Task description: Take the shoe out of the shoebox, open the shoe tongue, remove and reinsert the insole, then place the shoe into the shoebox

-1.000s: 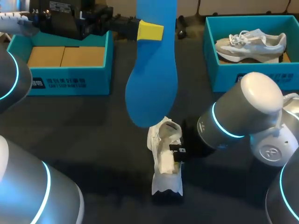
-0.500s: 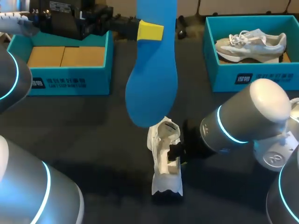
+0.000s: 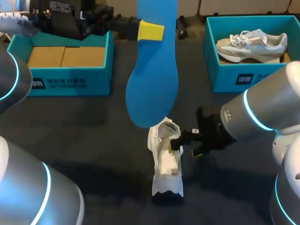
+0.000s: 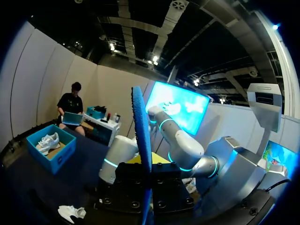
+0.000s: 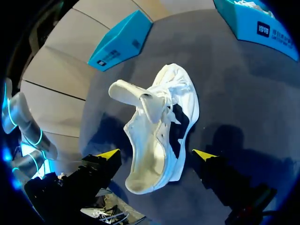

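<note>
- The white shoe (image 3: 165,159) lies out on the dark table (image 3: 93,131), near its middle and outside both boxes.
- In the right wrist view the shoe (image 5: 159,140) lies lengthwise on its sole with the opening upward. Its tongue (image 5: 129,91) is pulled out and bent off to one side. We cannot tell for certain which end is the toe.
- The blue insole (image 3: 152,70) is out of the shoe and held upright in the air above it, its lower end just over the shoe's far end.
- Our left gripper (image 3: 151,31) is clamped on the insole's upper part. One yellow tip shows on the near face; the other is probably behind the insole.
- In the left wrist view the insole (image 4: 142,140) stands edge-on, rising straight out of that gripper.
- Our right gripper (image 3: 187,147) sits low beside the shoe, on its right.
- From the right wrist, this gripper (image 5: 157,154) has its fingers spread wide, one yellow tip on each side of the shoe's near end. Neither appears to touch it.
- A teal shoebox (image 3: 70,77) stands at the far left of the table, showing a bare cardboard floor.
- A second teal shoebox (image 3: 253,77) stands at the far right, holding a grey and white shoe (image 3: 251,44).
</note>
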Robot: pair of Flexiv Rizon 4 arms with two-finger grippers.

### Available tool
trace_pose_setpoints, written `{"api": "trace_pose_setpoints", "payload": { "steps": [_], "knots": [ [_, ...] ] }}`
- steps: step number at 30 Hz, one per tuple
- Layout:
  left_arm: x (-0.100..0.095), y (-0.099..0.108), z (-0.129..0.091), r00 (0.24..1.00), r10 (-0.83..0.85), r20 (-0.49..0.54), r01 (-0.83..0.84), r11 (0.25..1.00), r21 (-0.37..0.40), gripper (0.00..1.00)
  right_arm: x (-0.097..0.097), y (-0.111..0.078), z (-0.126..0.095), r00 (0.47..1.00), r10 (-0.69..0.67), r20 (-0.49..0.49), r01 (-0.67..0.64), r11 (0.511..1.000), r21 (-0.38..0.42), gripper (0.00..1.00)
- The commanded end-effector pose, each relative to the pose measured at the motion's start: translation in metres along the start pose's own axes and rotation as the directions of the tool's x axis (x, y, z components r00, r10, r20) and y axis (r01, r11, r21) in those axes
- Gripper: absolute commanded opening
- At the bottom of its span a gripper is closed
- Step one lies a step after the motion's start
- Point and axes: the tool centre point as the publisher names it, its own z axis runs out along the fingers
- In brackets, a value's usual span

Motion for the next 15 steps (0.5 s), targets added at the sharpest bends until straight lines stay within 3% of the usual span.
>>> {"api": "trace_pose_setpoints", "payload": {
  "steps": [1,3,11,15],
  "knots": [
    [-0.001,-0.001,0.001,1.000,0.000,-0.001,0.000,1.000,-0.003,0.00,-0.002,-0.004,-0.013,1.000,0.000,-0.002,0.000,1.000,-0.002,1.00],
    [-0.001,-0.001,0.001,1.000,0.000,-0.001,0.000,1.000,-0.003,0.00,-0.002,-0.004,-0.013,1.000,0.000,-0.002,0.000,1.000,-0.002,1.00],
    [-0.001,-0.001,0.001,1.000,0.000,-0.001,0.000,1.000,-0.003,0.00,-0.012,0.021,-0.042,0.950,0.130,-0.284,-0.134,0.991,0.006,1.00],
    [-0.001,-0.001,0.001,1.000,0.000,-0.001,0.000,1.000,-0.003,0.00,-0.016,0.031,-0.053,0.929,0.134,-0.345,-0.142,0.990,0.005,1.00]
  ]
}}
